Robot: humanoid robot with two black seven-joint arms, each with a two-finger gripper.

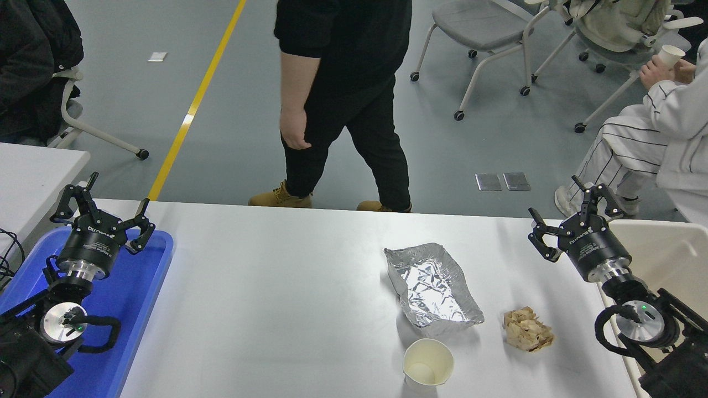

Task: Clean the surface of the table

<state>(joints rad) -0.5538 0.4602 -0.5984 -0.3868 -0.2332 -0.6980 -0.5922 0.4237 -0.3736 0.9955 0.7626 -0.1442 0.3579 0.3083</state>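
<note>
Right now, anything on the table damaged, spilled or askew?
Three bits of litter sit on the table surface: a crumpled foil bag, a wadded brown paper ball, and an upright paper cup that looks empty. No spill visible.

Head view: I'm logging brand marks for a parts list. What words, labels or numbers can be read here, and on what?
Left gripper: white print on its black body, too small to read.
Right gripper: white print on its body, also too small to read.
Paper cup, foil bag, table surface: no text.
</note>
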